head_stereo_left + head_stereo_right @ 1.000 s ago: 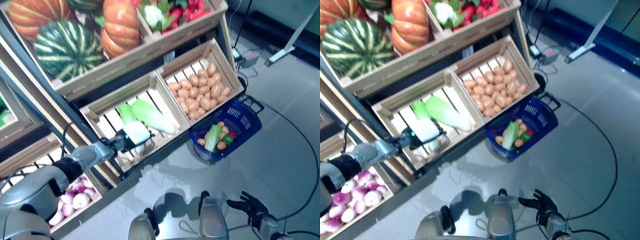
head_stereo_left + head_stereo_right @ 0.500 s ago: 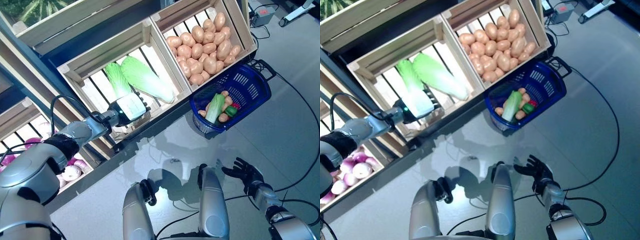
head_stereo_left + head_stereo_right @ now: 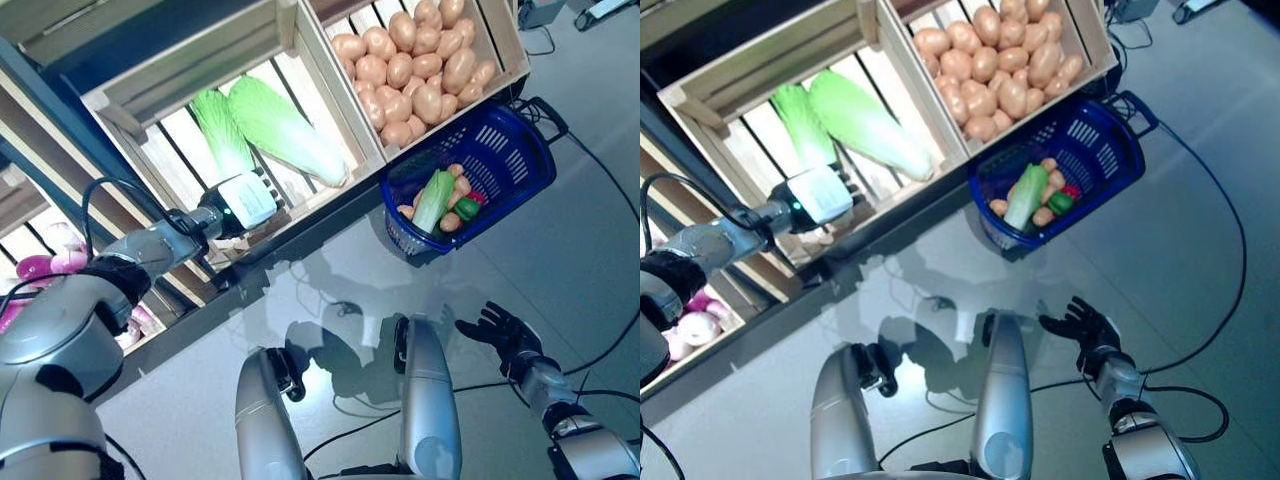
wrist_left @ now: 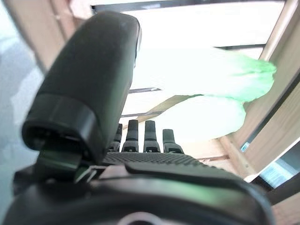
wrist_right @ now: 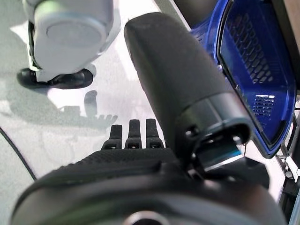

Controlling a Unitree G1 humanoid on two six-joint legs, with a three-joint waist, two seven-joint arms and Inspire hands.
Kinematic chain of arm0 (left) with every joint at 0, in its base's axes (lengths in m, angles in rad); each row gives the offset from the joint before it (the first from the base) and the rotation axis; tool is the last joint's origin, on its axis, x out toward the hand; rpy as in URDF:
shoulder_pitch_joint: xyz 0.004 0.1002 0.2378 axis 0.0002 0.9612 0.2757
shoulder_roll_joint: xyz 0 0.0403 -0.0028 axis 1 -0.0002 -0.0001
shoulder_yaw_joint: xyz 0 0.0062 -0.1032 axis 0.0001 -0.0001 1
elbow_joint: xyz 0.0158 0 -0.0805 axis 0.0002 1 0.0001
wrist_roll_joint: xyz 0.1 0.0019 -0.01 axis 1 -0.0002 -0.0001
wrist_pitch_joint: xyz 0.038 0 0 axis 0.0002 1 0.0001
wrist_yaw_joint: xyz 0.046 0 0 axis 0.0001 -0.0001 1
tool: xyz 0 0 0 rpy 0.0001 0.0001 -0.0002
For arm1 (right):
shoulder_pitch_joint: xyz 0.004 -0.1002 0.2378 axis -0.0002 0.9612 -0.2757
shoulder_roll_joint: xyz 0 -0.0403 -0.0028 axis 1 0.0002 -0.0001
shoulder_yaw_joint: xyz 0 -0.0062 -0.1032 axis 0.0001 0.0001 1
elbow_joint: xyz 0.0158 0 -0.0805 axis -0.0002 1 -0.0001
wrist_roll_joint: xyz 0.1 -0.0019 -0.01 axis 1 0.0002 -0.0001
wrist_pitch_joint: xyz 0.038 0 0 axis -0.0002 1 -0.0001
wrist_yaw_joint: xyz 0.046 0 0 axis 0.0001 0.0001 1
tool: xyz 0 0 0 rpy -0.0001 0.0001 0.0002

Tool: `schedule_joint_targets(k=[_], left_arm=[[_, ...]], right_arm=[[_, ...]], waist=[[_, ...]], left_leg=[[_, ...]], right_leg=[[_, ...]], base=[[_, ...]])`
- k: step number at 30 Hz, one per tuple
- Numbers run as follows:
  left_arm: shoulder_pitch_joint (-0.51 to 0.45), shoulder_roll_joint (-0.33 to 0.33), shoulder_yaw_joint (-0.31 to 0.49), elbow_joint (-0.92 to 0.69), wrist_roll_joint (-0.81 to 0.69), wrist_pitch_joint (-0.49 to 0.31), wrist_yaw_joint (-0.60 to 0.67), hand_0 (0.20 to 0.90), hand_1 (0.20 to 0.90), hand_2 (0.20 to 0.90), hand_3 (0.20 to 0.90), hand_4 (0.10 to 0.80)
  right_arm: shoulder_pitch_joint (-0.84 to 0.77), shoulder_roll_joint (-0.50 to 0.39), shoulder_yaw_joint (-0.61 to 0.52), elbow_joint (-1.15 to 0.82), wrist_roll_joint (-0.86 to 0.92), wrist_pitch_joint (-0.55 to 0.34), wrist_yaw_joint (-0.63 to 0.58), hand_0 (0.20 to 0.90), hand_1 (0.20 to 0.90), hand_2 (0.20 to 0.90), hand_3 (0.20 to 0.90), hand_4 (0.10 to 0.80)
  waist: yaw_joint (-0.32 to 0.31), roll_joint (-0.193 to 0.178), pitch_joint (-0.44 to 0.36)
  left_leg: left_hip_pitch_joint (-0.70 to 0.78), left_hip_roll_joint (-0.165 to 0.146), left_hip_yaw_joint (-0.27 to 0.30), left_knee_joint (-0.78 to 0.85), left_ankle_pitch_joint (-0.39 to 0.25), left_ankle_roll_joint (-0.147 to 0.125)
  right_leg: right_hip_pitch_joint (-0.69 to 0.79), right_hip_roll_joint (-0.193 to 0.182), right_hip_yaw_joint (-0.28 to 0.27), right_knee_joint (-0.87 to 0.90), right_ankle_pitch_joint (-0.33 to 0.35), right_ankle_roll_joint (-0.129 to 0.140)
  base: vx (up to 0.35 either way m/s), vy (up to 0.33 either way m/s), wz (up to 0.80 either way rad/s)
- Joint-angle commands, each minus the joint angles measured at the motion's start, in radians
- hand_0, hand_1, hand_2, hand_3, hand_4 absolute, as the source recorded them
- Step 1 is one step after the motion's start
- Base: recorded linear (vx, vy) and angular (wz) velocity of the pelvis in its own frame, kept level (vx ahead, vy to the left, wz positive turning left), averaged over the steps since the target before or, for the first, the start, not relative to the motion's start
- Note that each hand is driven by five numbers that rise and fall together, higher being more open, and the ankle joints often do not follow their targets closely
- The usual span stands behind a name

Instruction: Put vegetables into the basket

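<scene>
The robot's left hand (image 3: pixel 250 200), fingers straight and holding nothing, sits at the front edge of the slatted wooden crate (image 3: pixel 150 95), and the two pale green napa cabbages (image 3: pixel 285 130) lie just beyond its fingertips, their long axes running from the crate's back toward its front. The blue plastic basket (image 3: pixel 505 150), already holding a few vegetables, stands on the floor off to the right. The right hand (image 3: pixel 500 335) hangs open and empty, well apart, so the left looks better placed to reach the cabbages.
</scene>
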Motion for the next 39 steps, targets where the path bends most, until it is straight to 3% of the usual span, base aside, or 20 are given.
schedule_joint_targets(k=[1,10,20,22,23,24,34,39], left_arm=[[-0.202,0.045,0.001,-0.001,0.034,0.047,0.093,0.9,0.9,0.9,0.9,0.8],[-0.304,0.046,-0.06,0.029,0.031,-0.012,0.023,0.9,0.9,0.9,0.9,0.8],[-0.315,0.068,-0.087,0.059,-0.032,-0.006,-0.064,0.9,0.9,0.9,0.9,0.8],[-0.302,0.07,-0.083,0.075,-0.041,0.002,-0.094,0.568,0.568,0.568,0.568,0.579],[-0.298,0.071,-0.079,0.08,-0.042,0.0,-0.096,0.559,0.559,0.559,0.559,0.573],[-0.288,0.073,-0.075,0.086,-0.047,0.001,-0.102,0.3,0.3,0.3,0.3,0.4],[-0.239,0.093,-0.055,0.127,-0.103,-0.069,-0.109,0.3,0.3,0.3,0.3,0.4],[-0.205,0.091,-0.033,0.143,-0.202,-0.1,-0.019,0.3,0.3,0.3,0.3,0.4]], right_arm=[[0.013,-0.104,-0.031,-0.025,0.112,-0.095,0.046,0.9,0.9,0.9,0.9,0.8],[0.013,-0.143,-0.061,-0.038,0.178,-0.096,0.076,0.9,0.9,0.9,0.9,0.8],[-0.03,-0.197,-0.048,-0.037,0.255,-0.114,0.116,0.9,0.9,0.9,0.9,0.8],[-0.045,-0.203,-0.048,-0.037,0.268,-0.117,0.13,0.9,0.9,0.9,0.9,0.8],[-0.047,-0.205,-0.048,-0.036,0.269,-0.116,0.134,0.9,0.9,0.9,0.9,0.8],[-0.05,-0.203,-0.045,-0.037,0.273,-0.119,0.138,0.9,0.9,0.9,0.9,0.8],[-0.067,-0.2,-0.051,-0.029,0.265,-0.085,0.114,0.9,0.9,0.9,0.9,0.8],[-0.071,-0.194,-0.055,-0.001,0.256,-0.067,0.115,0.9,0.9,0.9,0.9,0.8]], waist=[[-0.009,0.011,0.004],[-0.025,0.006,0.028],[-0.017,0.015,0.024],[-0.013,0.019,0.019],[-0.012,0.019,0.018],[-0.01,0.02,0.015],[-0.002,0.025,-0.018],[0.0,0.027,-0.051]], left_leg=[[-0.045,0.06,-0.068,0.073,-0.087,-0.08],[-0.224,0.084,-0.106,0.213,-0.128,-0.082],[-0.286,0.093,-0.128,0.249,-0.143,-0.079],[-0.277,0.09,-0.124,0.242,-0.143,-0.077],[-0.273,0.089,-0.122,0.24,-0.143,-0.077],[-0.264,0.088,-0.118,0.235,-0.141,-0.075],[-0.168,0.086,-0.091,0.17,-0.128,-0.07],[-0.062,0.08,-0.052,0.06,-0.093,-0.066]], right_leg=[[0.03,-0.059,0.011,-0.042,0.057,0.049],[-0.139,-0.07,0.036,0.065,0.049,0.06],[-0.202,-0.074,0.041,0.12,0.026,0.054],[-0.192,-0.077,0.036,0.116,0.023,0.051],[-0.187,-0.077,0.034,0.113,0.022,0.05],[-0.178,-0.079,0.031,0.108,0.023,0.048],[-0.087,-0.081,0.014,0.052,0.022,0.046],[0.005,-0.065,0.004,-0.029,0.034,0.047]], base=[[-0.093,0.019,0.0],[-0.072,0.008,0.03],[-0.03,0.003,0.01],[0.0,0.0,0.0],[0.003,0.002,0.03],[0.009,0.002,0.03],[0.019,0.02,0.02],[0.047,0.034,-0.02]])
